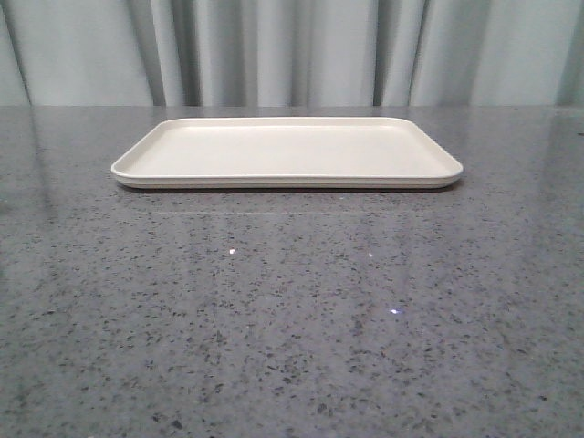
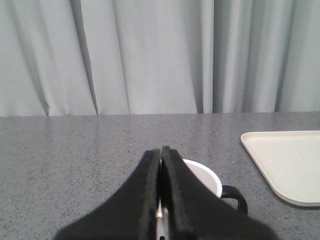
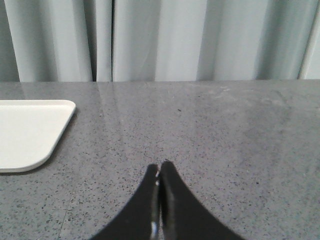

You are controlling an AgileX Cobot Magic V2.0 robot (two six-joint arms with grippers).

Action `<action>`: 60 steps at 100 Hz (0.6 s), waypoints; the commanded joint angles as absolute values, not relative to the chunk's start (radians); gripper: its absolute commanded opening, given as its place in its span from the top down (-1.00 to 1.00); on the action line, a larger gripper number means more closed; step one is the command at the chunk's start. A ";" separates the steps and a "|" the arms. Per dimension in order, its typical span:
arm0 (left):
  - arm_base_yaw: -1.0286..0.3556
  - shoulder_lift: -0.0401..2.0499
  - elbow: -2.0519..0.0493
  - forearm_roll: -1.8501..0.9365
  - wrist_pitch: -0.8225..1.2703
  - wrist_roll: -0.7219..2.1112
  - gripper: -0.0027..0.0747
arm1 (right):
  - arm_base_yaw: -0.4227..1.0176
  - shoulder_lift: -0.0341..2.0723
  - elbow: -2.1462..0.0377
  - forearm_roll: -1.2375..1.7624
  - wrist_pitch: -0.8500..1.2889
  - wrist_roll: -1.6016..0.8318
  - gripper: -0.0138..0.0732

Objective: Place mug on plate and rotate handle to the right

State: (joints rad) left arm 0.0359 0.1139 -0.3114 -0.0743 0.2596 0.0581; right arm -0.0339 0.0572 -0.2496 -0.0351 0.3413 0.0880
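The cream-white plate lies empty on the far middle of the grey speckled table. Neither the mug nor either gripper shows in the front view. In the left wrist view the white mug stands on the table just past my left gripper, mostly hidden by the black fingers. Its black handle points toward the plate. The left jaws are pressed together with nothing between them. My right gripper is shut and empty over bare table, with the plate's corner off to one side.
The grey speckled tabletop stretches wide in front of the plate. Pale curtains hang behind the table's far edge.
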 commanded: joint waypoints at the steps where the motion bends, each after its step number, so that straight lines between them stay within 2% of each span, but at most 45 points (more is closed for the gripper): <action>1: 0.037 0.189 -0.400 -0.086 0.232 0.056 0.98 | -0.039 0.132 -0.315 -0.037 0.308 0.086 0.84; 34: 0.037 0.429 -0.554 -0.127 0.322 0.056 0.98 | -0.039 0.386 -0.472 -0.038 0.371 0.061 0.84; 60: 0.037 0.493 -0.583 -0.140 0.287 0.056 0.98 | -0.039 0.530 -0.569 -0.025 0.433 0.028 0.84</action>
